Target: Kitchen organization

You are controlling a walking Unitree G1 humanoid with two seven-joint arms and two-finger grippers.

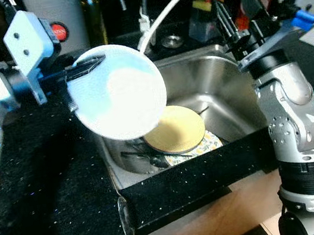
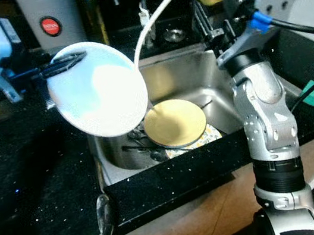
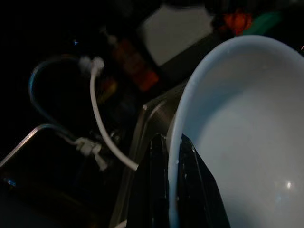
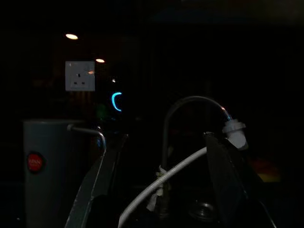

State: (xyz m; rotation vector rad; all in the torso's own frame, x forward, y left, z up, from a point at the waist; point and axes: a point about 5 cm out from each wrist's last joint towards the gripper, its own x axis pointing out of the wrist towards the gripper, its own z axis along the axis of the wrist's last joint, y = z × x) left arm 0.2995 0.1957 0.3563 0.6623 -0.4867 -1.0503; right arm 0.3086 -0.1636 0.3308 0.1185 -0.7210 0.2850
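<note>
My left gripper [image 1: 89, 64] is pinching the rim of a pale blue plate [image 1: 119, 92], one finger on each face, and holding it tilted over the left edge of the steel sink [image 1: 219, 92]. Under the plate's lower edge a yellow plate [image 1: 174, 129] is lying on a patterned one [image 1: 207, 144], with dark utensils partly hidden beside them. A white hose [image 1: 166, 11] is arching from the tap just behind. My right gripper [image 1: 239, 16] is hovering over the sink's right rim, its fingers spread apart and holding nothing. The black counter [image 1: 55, 195] is lying around the sink, a spoon [image 1: 125, 216] at its front edge
</note>
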